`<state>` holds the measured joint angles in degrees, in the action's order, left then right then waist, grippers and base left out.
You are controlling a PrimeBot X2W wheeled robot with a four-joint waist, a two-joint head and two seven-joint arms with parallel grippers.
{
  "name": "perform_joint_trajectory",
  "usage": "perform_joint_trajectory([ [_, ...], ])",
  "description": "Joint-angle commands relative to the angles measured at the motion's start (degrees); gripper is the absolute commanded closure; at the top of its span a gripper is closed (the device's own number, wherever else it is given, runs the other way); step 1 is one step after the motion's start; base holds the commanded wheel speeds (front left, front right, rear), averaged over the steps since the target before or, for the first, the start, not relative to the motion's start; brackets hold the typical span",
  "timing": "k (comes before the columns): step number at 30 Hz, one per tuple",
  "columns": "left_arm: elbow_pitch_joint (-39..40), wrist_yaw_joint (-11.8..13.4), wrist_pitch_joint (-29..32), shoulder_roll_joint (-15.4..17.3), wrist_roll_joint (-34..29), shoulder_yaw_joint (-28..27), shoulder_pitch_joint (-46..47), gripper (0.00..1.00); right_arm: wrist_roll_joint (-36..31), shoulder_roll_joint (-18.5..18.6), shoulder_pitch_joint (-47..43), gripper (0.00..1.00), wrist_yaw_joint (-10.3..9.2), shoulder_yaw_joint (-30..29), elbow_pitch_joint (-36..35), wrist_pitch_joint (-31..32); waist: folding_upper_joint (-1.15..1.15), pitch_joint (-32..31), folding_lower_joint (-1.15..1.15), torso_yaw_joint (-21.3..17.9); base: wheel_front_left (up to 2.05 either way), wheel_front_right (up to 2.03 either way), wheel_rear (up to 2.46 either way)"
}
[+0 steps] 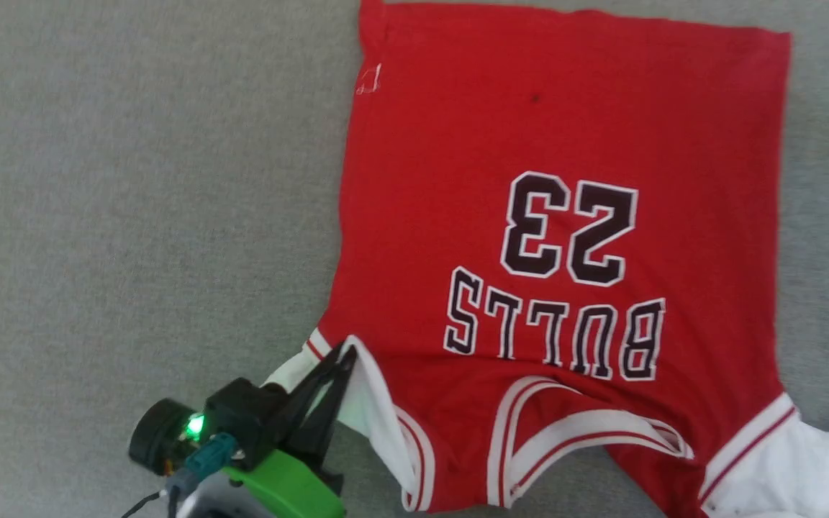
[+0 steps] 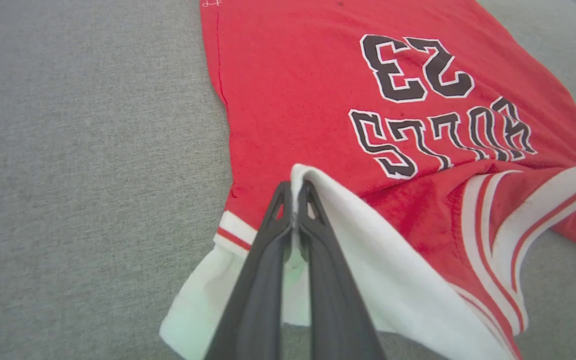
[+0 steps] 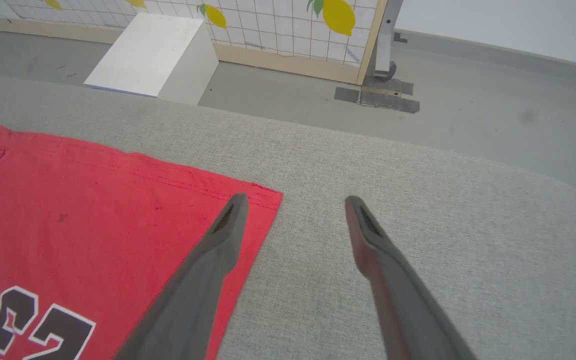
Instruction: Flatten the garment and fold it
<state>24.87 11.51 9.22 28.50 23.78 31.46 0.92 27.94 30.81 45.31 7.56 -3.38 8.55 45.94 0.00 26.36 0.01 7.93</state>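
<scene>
Lying front-up on the grey fabric surface, the red shirt is spread mostly flat. Its black "BULLS 23" print reads upside down in the head view, with the hem at the far side and the collar toward the robot. The left gripper is clamped on a white sleeve, its 2 fingers pressed together with a fold of white cloth pinched between their tips and raised over the red shoulder. The other white sleeve lies at the lower right of the head view. The right gripper has its fingers wide apart and holds nothing, 1 finger over the shirt's far hem corner and 1 over bare grey fabric. Past the surface's edge, a white box sits on the floor before a tiled panel printed with lemons.
</scene>
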Motion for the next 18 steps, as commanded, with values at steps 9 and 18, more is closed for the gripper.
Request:
perform_joint_trajectory([
  [9, -1.32, -1.59, -0.30, -3.26, -1.11, 2.92, 4.57, 1.00, -7.21, -2.87, 3.09, 0.00, -0.08, -3.57, 7.70, 5.93, 0.00, 9.38, -0.01, 9.93, 0.00, 0.00, 0.00],
  [18, -2.30, -0.69, -1.57, -3.01, -1.11, 1.77, 4.68, 1.00, -8.02, -3.48, 2.46, 1.00, -0.08, -3.82, 6.28, 5.54, 0.00, 7.20, -0.01, 6.93, 0.00, 0.00, 0.00],
])
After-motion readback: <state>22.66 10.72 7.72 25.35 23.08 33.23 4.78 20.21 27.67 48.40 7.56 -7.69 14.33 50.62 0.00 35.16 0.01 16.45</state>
